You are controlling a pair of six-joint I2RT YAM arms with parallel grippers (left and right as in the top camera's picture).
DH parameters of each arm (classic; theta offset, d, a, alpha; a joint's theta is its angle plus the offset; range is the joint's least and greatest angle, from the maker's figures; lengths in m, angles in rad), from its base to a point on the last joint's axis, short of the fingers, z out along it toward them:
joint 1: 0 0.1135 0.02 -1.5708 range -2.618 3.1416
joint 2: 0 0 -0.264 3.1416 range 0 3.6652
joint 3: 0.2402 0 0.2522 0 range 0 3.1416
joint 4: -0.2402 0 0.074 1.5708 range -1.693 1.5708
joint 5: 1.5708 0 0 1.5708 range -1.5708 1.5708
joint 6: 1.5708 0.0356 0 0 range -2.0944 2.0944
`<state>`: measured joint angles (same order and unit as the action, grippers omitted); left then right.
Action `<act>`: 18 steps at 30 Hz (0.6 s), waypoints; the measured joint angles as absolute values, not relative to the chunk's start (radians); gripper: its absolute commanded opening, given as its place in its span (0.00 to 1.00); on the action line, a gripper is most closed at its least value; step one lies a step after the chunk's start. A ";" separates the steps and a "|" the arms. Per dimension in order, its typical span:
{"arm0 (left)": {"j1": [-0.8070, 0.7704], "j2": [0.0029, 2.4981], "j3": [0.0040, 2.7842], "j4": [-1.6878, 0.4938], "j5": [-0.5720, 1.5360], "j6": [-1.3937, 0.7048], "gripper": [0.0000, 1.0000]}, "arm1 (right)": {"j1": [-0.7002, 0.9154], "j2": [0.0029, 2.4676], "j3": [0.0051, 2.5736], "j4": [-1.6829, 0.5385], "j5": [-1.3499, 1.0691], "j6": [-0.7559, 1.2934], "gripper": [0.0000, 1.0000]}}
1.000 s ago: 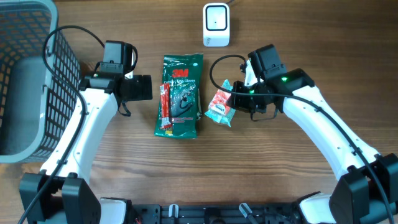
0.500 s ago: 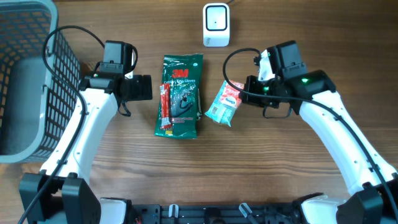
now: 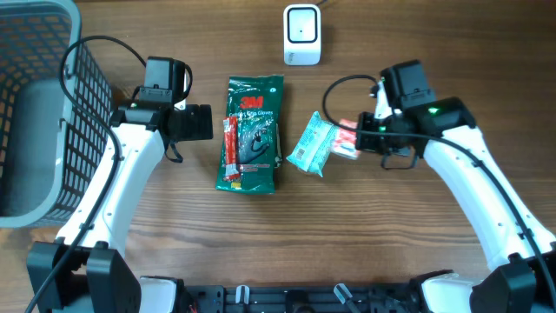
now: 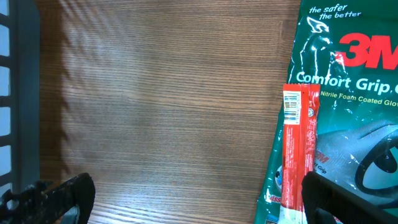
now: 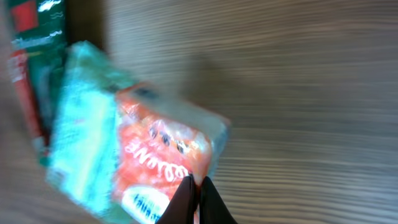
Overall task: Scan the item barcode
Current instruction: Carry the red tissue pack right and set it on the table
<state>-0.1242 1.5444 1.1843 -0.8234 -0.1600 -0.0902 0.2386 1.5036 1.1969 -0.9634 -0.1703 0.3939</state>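
Note:
My right gripper (image 3: 358, 139) is shut on the edge of a small orange-red snack packet (image 3: 314, 144), right of the table's middle. The right wrist view shows the closed gripper (image 5: 199, 196) pinching the rim of the packet (image 5: 143, 143), which looks blurred. The white barcode scanner (image 3: 301, 33) stands at the back centre, apart from the packet. My left gripper (image 3: 204, 122) stays open over bare wood, just left of a green 3M glove pack (image 3: 254, 130). The left wrist view shows that gripper (image 4: 199, 199) with nothing between its fingers.
A thin red stick packet (image 3: 231, 149) lies on the green pack's left edge; its barcode end (image 4: 291, 106) shows in the left wrist view. A grey wire basket (image 3: 35, 113) fills the far left. The scanner's cable runs off the back edge.
The right arm has pulled to the right, taking the orange-red snack packet with it by its edge, away from the green pack. The left arm has not moved.

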 measured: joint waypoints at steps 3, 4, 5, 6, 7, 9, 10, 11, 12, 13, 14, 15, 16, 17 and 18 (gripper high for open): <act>-0.124 1.544 1.184 -0.823 -0.160 -0.090 1.00 | 0.196 1.504 1.196 -1.024 -0.127 0.361 0.04; -0.124 1.544 1.184 -0.823 -0.160 -0.090 1.00 | 0.186 1.504 1.192 -1.037 -0.110 0.350 0.04; -0.124 1.544 1.184 -0.823 -0.160 -0.090 1.00 | 0.181 1.504 1.186 -1.039 -0.096 0.341 0.04; -0.124 1.544 1.184 -0.823 -0.160 -0.090 1.00 | 0.178 1.506 1.179 -1.040 -0.084 0.334 0.04; -0.124 1.544 1.184 -0.823 -0.160 -0.090 1.00 | 0.178 1.511 1.168 -1.032 -0.075 0.325 0.04; -0.124 1.544 1.184 -0.823 -0.160 -0.090 1.00 | 0.178 1.526 1.142 -1.006 -0.063 0.311 0.21; -0.124 1.544 1.184 -0.823 -0.160 -0.090 1.00 | 0.178 1.537 1.123 -0.993 -0.059 0.310 0.31; -0.124 1.544 1.184 -0.823 -0.160 -0.090 1.00 | 0.178 1.546 1.103 -0.976 -0.055 0.299 0.49; -0.124 1.544 1.184 -0.823 -0.160 -0.090 1.00 | 0.178 1.552 1.092 -0.966 -0.051 0.299 0.64; -0.124 1.544 1.184 -0.823 -0.160 -0.090 1.00 | 0.178 1.560 1.081 -0.955 -0.047 0.302 0.67; -0.124 1.544 1.184 -0.823 -0.160 -0.090 1.00 | 0.178 1.563 1.077 -0.947 -0.046 0.301 0.67; -0.124 1.544 1.184 -0.823 -0.160 -0.090 1.00 | 0.178 1.566 1.074 -0.937 -0.044 0.298 0.67; -0.124 1.544 1.184 -0.823 -0.160 -0.090 1.00 | 0.178 1.567 1.073 -0.929 -0.043 0.296 0.67; -0.124 1.544 1.184 -0.823 -0.160 -0.090 1.00 | 0.178 1.567 1.073 -0.921 -0.044 0.296 0.66; -0.124 1.544 1.184 -0.823 -0.160 -0.090 1.00 | 0.178 1.567 1.073 -0.918 -0.044 0.297 0.63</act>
<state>-0.1242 1.5444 1.1843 -0.8230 -0.1600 -0.0902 0.1776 1.5673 1.0733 -0.9180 -0.0441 0.2966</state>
